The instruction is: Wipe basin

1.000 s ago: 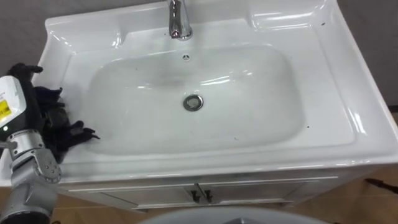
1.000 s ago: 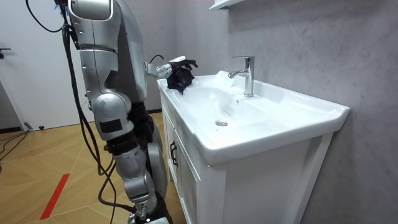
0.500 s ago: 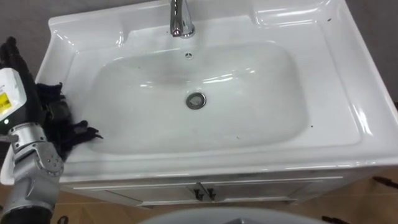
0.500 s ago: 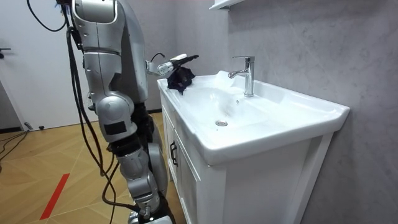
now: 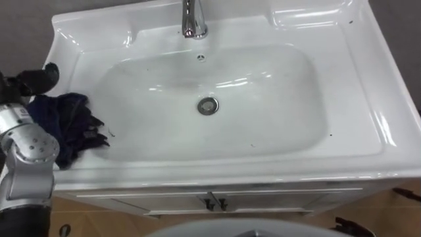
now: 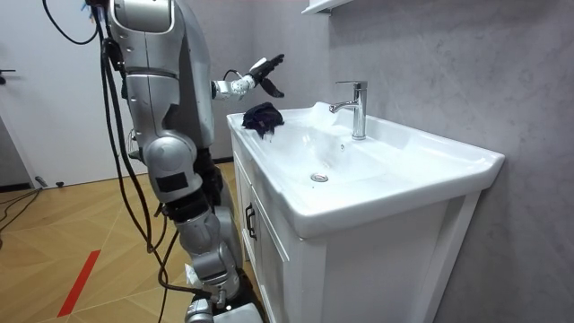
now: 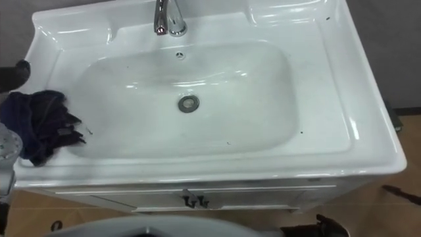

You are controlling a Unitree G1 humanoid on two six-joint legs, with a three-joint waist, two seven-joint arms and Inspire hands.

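Note:
A white basin (image 5: 263, 72) is set in a white counter, with a chrome tap (image 5: 193, 20) at the back and a round drain (image 5: 208, 104) in the middle. A crumpled dark blue cloth (image 5: 69, 125) lies on the counter's left rim, partly over the bowl's edge. My left hand (image 5: 33, 79) hovers above and to the left of the cloth, apart from it. In the room view the left hand (image 6: 265, 72) is raised over the cloth (image 6: 263, 117) with its fingers spread, holding nothing.
I stand in front of a white vanity cabinet (image 6: 359, 260) against a grey wall. Two small dark door handles (image 5: 214, 203) sit below the front edge. Wooden floor (image 6: 54, 260) lies behind me.
My left hand has let go of the cloth and risen off it. The cloth stays on the left rim, now uncovered.

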